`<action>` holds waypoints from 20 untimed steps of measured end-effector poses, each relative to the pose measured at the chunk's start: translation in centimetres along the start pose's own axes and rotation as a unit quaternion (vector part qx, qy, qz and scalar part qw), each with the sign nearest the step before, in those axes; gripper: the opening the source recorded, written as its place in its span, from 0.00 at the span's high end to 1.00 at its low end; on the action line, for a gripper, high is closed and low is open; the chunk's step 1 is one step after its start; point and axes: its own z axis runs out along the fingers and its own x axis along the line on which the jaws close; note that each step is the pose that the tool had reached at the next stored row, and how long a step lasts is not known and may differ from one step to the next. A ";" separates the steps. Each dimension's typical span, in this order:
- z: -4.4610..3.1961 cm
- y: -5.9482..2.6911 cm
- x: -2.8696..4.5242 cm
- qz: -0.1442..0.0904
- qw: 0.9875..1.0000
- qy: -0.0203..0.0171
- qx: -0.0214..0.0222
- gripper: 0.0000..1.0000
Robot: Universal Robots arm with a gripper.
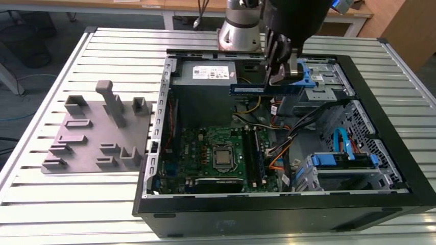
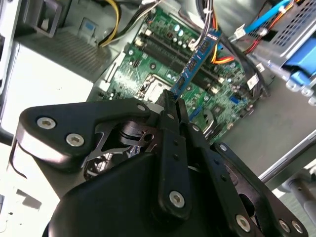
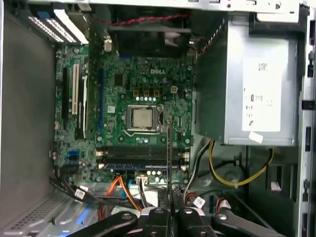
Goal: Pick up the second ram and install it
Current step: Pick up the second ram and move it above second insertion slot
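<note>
Gripper (image 2: pixel 172 101) jaws pinch the middle of the second ram (image 2: pixel 195 61) (a firm, closed grip), held aloft above the motherboard (image 3: pixel 123 79); its long axis looks crosswise to the memory slots (image 3: pixel 133 149) below, inside the open case (image 1: pixel 272 217).

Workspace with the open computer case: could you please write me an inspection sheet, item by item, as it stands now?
Surface: slatted metal table, carrying the open computer case.
Job's things: second ram held in the air over the case's inside, apart from the motherboard.
Clutter: grey slotted block beside the case, at the exterior view's left.
Grippers: gripper shut on the second ram.
Cables: yellow cable, orange cables and blue cable lie loose inside the case.
Surroundings: wooden desks behind the table.
</note>
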 end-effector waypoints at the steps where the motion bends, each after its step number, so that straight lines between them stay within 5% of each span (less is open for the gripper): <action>1: 0.02 -0.33 -0.02 0.000 1.000 0.000 0.000 0.86; 11: 0.29 -3.73 -0.08 0.000 1.000 0.000 -0.003 0.86; 20: 0.46 -3.86 -0.07 0.000 1.000 -0.001 -0.004 0.86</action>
